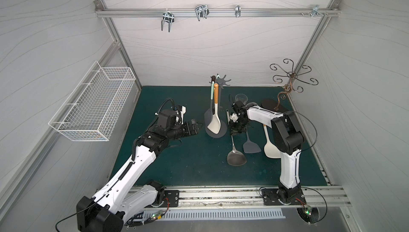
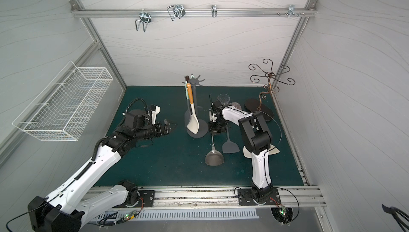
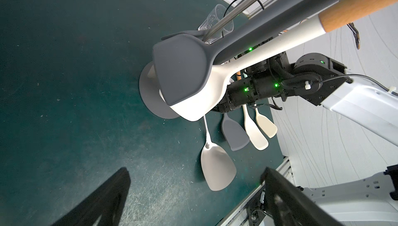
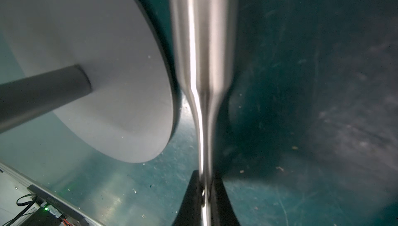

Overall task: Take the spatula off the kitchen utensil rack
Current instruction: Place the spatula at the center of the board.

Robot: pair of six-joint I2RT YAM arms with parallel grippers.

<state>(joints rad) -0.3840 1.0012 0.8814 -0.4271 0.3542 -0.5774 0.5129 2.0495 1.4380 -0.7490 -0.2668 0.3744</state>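
Note:
The kitchen utensil rack (image 1: 222, 82) (image 2: 196, 82) stands mid-mat on its round base (image 3: 148, 97) (image 4: 107, 63). A white spatula with a wooden handle (image 1: 214, 121) (image 2: 192, 123) (image 3: 202, 102) and a grey spatula (image 3: 181, 74) hang from it. Just right of the base, my right gripper (image 1: 235, 131) (image 2: 215, 131) (image 4: 205, 192) is shut on the thin neck of a steel spatula (image 1: 236, 157) (image 2: 214, 158) (image 3: 217, 166) (image 4: 202, 41), off the rack. Its blade is down at the mat. My left gripper (image 1: 199, 126) (image 2: 173, 126) (image 3: 193, 194) is open and empty, left of the rack.
A grey spatula (image 1: 251, 145) and a white one (image 1: 271, 146) lie on the mat by the right arm. A clear glass (image 1: 241, 97) stands behind the right gripper. A bronze curly stand (image 1: 292, 77) fills the back right corner. A white wire basket (image 1: 93, 104) hangs on the left wall.

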